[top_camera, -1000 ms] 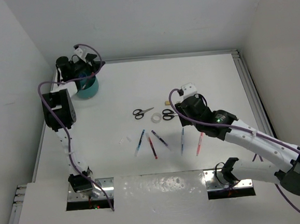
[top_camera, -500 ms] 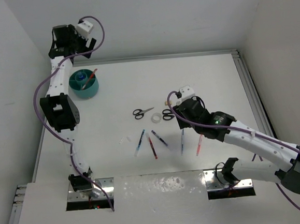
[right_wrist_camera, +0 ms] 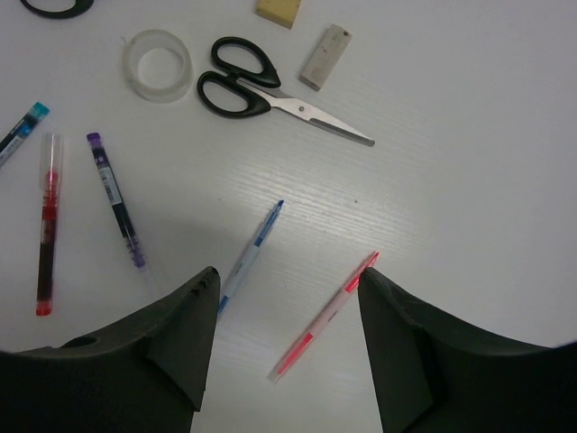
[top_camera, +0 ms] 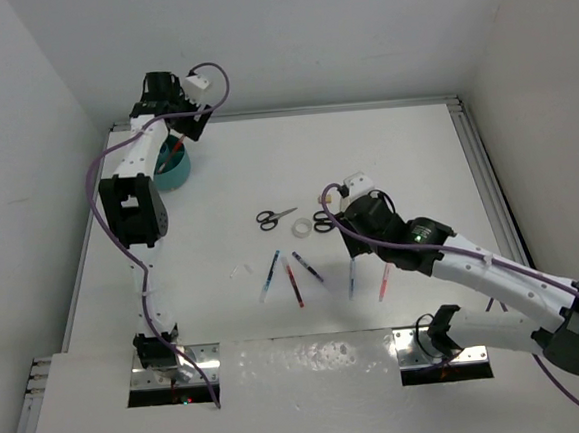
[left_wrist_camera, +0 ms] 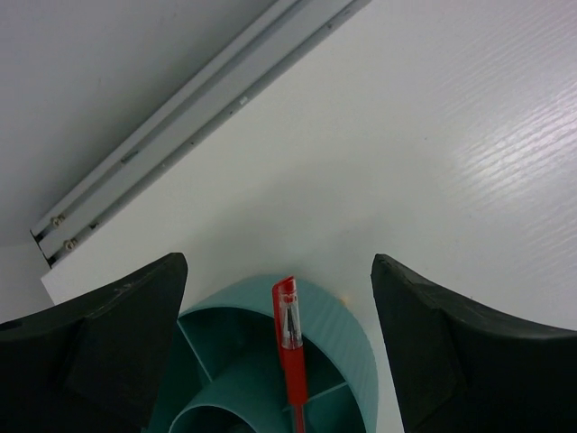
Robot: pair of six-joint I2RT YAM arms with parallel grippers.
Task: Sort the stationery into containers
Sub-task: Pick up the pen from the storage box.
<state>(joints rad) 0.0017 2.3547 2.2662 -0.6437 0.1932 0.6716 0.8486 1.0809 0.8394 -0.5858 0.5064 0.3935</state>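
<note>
The teal organiser (top_camera: 169, 172) stands at the far left, partly hidden by my left arm. In the left wrist view a red pen (left_wrist_camera: 291, 347) leans in one compartment of the organiser (left_wrist_camera: 353, 350). My left gripper (top_camera: 177, 125) (left_wrist_camera: 278, 269) is open and empty above it. My right gripper (top_camera: 356, 227) (right_wrist_camera: 290, 275) is open and empty above a blue pen (right_wrist_camera: 248, 257) and a pink-red pen (right_wrist_camera: 325, 316), touching neither. Scissors (right_wrist_camera: 261, 95), tape roll (right_wrist_camera: 158, 65), beige eraser (right_wrist_camera: 278, 9) and small white piece (right_wrist_camera: 325, 56) lie beyond. The blue-capped bottle is not visible.
Three more pens lie left of my right gripper: a purple-blue one (right_wrist_camera: 117, 200), a clear red one (right_wrist_camera: 47, 236) and a blue one (right_wrist_camera: 18, 131). The second scissors (top_camera: 275, 218) lie mid-table. A metal rail (left_wrist_camera: 198, 108) runs along the far edge by the wall.
My left gripper has lowered a little toward the organiser, with the red pen still standing in it. My right gripper has shifted slightly nearer over the pens.
</note>
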